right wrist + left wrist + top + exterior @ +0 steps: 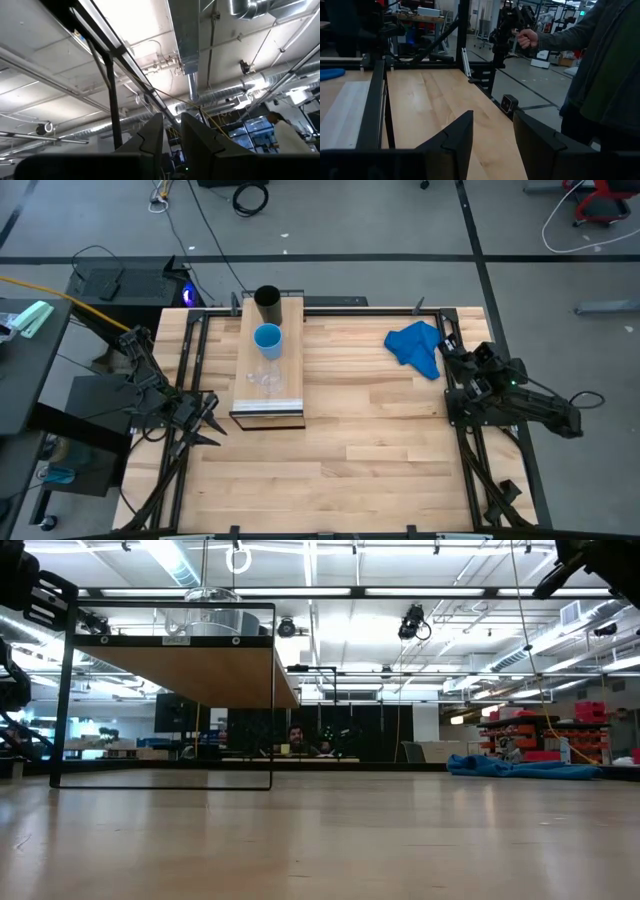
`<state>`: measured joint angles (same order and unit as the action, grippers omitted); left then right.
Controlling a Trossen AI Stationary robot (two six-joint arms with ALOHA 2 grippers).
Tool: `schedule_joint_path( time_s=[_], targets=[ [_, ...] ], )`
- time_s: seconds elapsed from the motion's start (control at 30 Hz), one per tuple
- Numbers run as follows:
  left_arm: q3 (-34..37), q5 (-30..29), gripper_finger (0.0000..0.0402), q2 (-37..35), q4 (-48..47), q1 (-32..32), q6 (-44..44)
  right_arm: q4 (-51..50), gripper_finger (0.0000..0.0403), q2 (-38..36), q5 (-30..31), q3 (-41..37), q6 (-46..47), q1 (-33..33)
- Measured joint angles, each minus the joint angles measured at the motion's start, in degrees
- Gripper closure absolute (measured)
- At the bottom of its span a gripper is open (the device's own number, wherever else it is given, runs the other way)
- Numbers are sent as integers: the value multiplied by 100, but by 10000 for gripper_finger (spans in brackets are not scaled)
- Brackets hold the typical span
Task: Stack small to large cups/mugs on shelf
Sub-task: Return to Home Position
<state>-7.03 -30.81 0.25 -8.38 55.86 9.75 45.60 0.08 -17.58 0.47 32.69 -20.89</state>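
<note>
An industrial robotics lab: exposed ceiling ducts (186, 35), floor cables (250, 197), framed worktable (380, 430).

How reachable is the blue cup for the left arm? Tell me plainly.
Probably yes: the blue cup stands uncovered on the shelf, and the left gripper waits beside it, nothing between, though black cup and glass flank it.

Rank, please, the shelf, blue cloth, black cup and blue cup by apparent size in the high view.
1. shelf
2. blue cloth
3. black cup and blue cup: they look much alike from straight above, so I would not rank them.
</note>
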Motion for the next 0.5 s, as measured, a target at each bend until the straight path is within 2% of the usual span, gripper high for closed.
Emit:
schedule_joint_path(
  time_s=[0.2,0.5],
  targets=[
    [0,0,260,0,0,0,-10,-153,328,-2,6,0,-75,1],
    [0,2,256,8,-264,0,-8,-1461,328,96,11,0,-546,1]
  ],
)
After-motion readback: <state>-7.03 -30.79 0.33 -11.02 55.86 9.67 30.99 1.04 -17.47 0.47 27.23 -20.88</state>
